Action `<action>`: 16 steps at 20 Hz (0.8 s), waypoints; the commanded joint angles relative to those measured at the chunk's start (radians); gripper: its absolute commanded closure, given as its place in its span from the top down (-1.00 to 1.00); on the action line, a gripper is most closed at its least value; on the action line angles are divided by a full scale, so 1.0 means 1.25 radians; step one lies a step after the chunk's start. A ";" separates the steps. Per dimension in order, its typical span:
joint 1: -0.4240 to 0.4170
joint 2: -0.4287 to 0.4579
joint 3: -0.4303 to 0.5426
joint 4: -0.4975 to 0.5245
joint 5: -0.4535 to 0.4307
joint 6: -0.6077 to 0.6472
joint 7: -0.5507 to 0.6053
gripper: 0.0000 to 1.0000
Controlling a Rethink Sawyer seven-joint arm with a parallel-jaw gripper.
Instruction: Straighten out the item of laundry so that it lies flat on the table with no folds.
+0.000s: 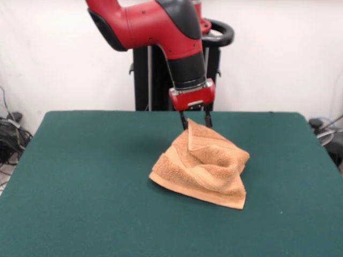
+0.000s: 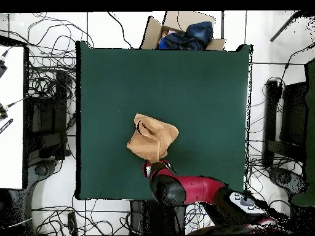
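The orange-tan towel [image 1: 206,166] sits crumpled and folded near the middle of the dark green table [image 1: 80,176]. One corner is pulled up into a peak and the rest drapes down to the felt. My gripper [image 1: 195,122] hangs from the red arm with its two black fingers [image 1: 184,122] on either side of that raised corner, closed on it. In the overhead view the towel [image 2: 152,138] lies just beyond the gripper [image 2: 154,165], and the arm hides the held edge. The white loop tag does not show.
The robot's black pedestal [image 1: 150,80] stands behind the table's far edge. In the overhead view an open cardboard box with dark blue cloth [image 2: 184,34] sits past the table's top edge. Cables [image 2: 49,80] lie on the floor around the table.
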 commanded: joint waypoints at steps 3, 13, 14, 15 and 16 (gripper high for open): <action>-0.003 0.011 0.091 -0.037 -0.021 -0.060 0.114 1.00; -0.009 0.007 0.124 -0.039 -0.015 -0.115 0.130 1.00; -0.006 0.003 0.123 -0.039 -0.016 -0.113 0.128 1.00; -0.006 0.001 0.123 -0.038 -0.016 -0.110 0.125 1.00; -0.009 -0.007 0.128 -0.033 -0.017 -0.098 0.120 1.00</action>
